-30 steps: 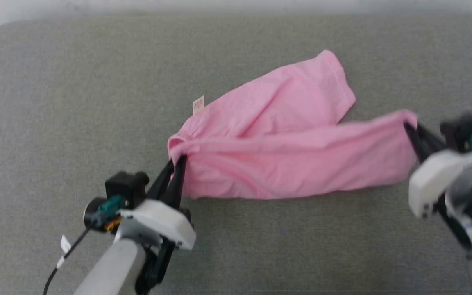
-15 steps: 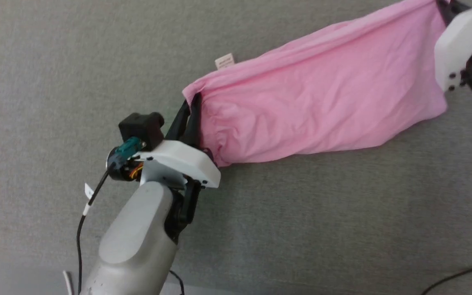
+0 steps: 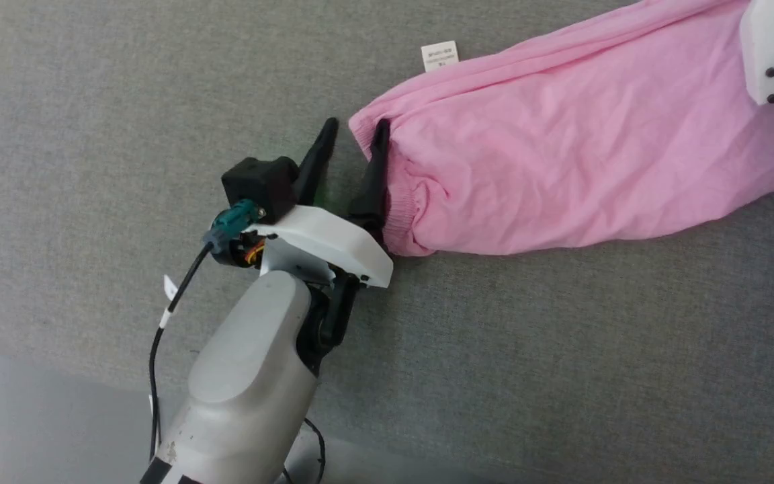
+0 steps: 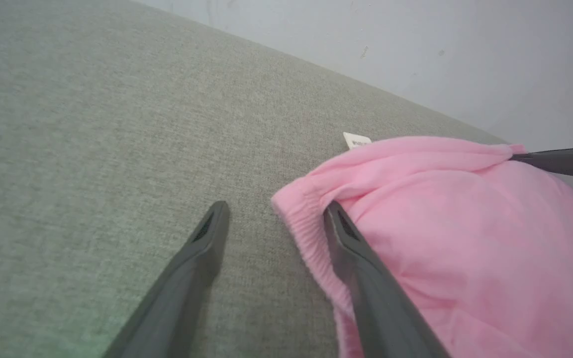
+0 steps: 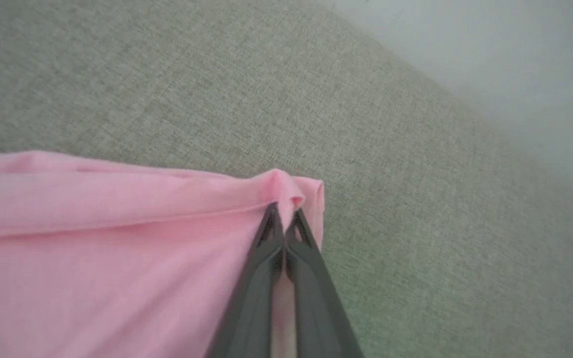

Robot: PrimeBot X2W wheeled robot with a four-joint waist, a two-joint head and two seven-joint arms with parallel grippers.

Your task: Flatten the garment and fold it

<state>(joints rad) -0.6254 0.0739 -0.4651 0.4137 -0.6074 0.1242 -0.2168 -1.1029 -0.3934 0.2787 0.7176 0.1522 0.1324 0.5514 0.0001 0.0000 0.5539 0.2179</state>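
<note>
- Across the centre and upper right of the head view, the garment [image 3: 562, 168] lies stretched on the grey fabric surface [image 3: 91, 101], running from mid-frame up to the right edge
- its gathered waistband [image 3: 400, 222] forms the lower-left end, and a small white label [image 3: 439, 56] sticks out from the upper edge onto the grey surface
- the left gripper [image 3: 355, 126] sits at that waistband end with its two dark fingers spread wide apart, gripping nothing
- one finger rests over bare grey surface just beside the cloth; the other lies against the waistband, its tip touching a fold, and whether it sits inside the opening cannot be told
- in the left wrist view the waistband edge [image 4: 311, 248] falls between the spread fingers, with the label [image 4: 357, 140] beyond it
- in the right wrist view the right gripper [image 5: 284, 209] has its fingers pressed together, pinching a bunched corner of the garment [image 5: 92, 258] at its far end
- a pale wall shows past the rounded edge of the surface in both wrist views
</note>
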